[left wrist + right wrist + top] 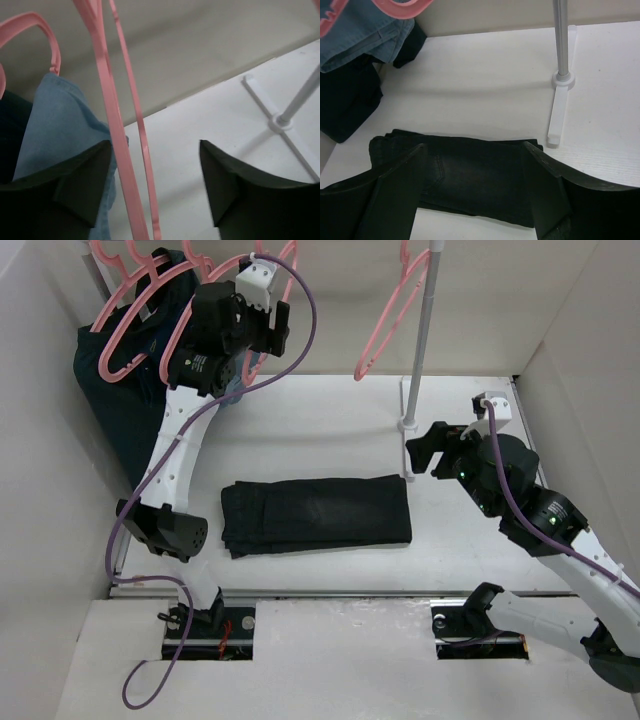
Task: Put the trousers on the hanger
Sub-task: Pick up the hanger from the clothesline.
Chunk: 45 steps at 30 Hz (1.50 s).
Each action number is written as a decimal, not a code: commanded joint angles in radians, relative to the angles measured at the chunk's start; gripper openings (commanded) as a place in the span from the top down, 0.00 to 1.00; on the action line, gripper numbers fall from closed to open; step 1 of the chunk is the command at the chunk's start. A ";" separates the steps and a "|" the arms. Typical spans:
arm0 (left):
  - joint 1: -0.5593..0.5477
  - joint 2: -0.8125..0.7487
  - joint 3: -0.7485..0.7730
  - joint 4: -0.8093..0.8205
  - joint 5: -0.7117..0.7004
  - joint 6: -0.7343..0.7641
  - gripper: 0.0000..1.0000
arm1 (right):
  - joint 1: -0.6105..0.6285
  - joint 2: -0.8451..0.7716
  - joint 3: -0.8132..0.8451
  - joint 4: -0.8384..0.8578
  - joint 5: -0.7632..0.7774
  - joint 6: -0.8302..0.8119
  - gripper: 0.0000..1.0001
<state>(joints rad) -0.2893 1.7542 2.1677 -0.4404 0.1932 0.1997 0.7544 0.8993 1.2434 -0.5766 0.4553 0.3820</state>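
Note:
The black trousers lie folded flat in the middle of the table; they also show in the right wrist view. My left gripper is raised at the rack, back left. In the left wrist view it is open, and two bars of a bare pink hanger run between its jaws, close to the left finger; I cannot tell if they touch. My right gripper is open and empty, just right of the trousers. It is held high above the table.
The rack pole rises from a white cross base beside my right gripper. Another bare pink hanger hangs left of the pole. A dark navy garment and a light-blue cloth hang on pink hangers at the back left.

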 commanded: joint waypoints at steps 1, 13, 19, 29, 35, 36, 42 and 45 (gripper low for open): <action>-0.005 -0.004 0.047 0.060 -0.163 0.021 0.38 | 0.008 -0.040 -0.007 0.007 0.011 0.021 0.20; -0.065 -0.042 0.006 0.098 -0.244 0.063 1.00 | 0.008 -0.063 -0.035 0.007 0.020 0.040 0.19; -0.065 -0.107 0.078 0.108 -0.264 0.052 1.00 | 0.008 -0.063 -0.054 0.007 0.002 0.049 0.19; -0.074 -0.347 -0.126 -0.104 -0.170 -0.046 1.00 | 0.104 0.059 -0.075 0.079 -0.039 0.087 0.13; -0.074 -0.570 -0.484 -0.162 -0.020 -0.127 1.00 | 0.126 0.139 -0.065 0.230 -0.122 0.170 0.01; -0.074 -0.594 -0.588 -0.162 -0.008 -0.147 1.00 | 0.126 0.154 -0.077 0.257 -0.162 0.184 0.01; -0.062 -0.719 -0.940 -0.132 0.122 -0.193 1.00 | 0.126 0.274 -0.120 0.506 -0.332 0.449 0.01; -0.062 -0.733 -0.982 -0.104 0.163 -0.212 1.00 | 0.126 0.369 -0.150 0.639 -0.394 0.633 0.01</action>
<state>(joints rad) -0.3561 1.0588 1.1957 -0.6209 0.2607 0.0353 0.8719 1.2037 1.1183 -0.1429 0.1707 0.7891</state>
